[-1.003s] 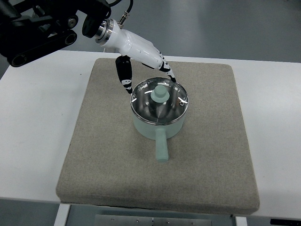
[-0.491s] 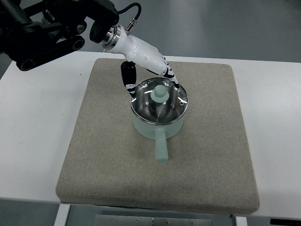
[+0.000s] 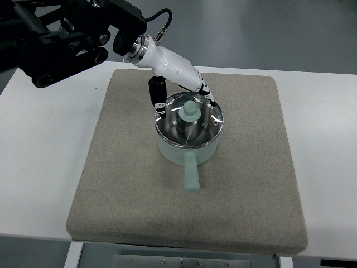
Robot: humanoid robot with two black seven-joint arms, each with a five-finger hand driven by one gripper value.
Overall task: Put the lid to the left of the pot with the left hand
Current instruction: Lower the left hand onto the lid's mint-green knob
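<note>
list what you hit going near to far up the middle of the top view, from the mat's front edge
mat → pot handle → pot → lid knob → left hand

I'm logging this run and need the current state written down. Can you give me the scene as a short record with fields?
surface: grey mat on a white table
pot: mint green pot near mat centre, handle pointing toward the camera
lid: glass lid on the pot, mint knob on top
left robot hand: left robot hand over the lid's far edge, fingers open, knob not grasped
right robot hand: not in view
task state: lid not yet lifted; mat left of the pot is bare
</note>
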